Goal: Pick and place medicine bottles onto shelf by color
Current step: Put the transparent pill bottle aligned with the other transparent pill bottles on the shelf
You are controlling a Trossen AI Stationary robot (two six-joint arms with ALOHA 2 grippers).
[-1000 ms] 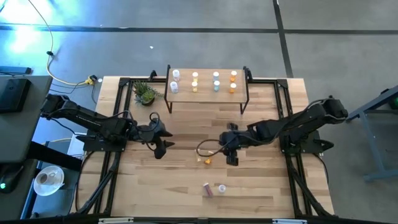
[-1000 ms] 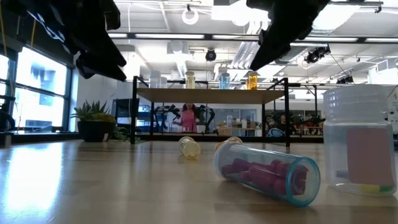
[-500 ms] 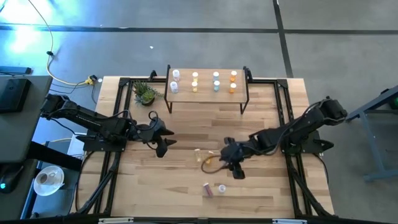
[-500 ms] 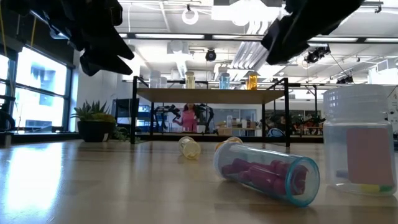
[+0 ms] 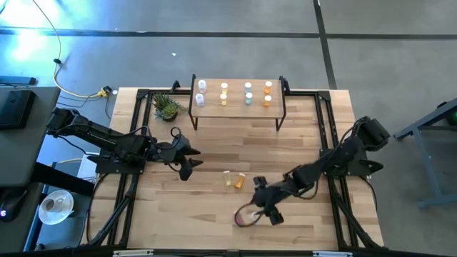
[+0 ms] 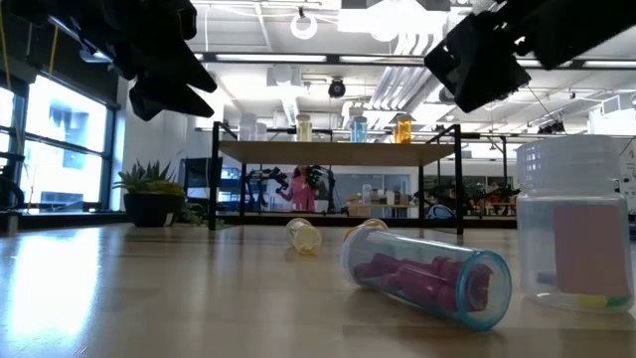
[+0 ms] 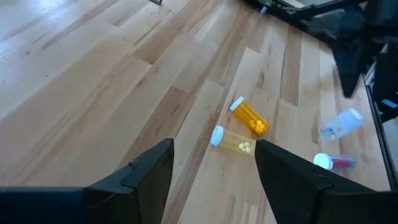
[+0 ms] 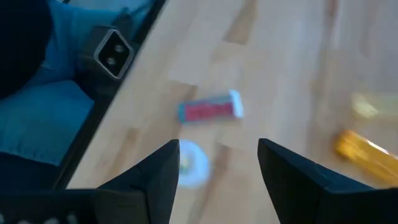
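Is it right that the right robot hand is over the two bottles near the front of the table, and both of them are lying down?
Not quite. The right gripper is over those two bottles, but only the purple-pill bottle lies on its side. The clear bottle next to it stands upright, as the low view shows. The two lying together are the yellow bottle and orange bottle nearer mid-table.

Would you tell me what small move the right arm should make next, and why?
Probably lower the right gripper onto the purple bottle: its fingers are open and empty, it hangs near that lying bottle, and the bottle is not yet on the shelf.
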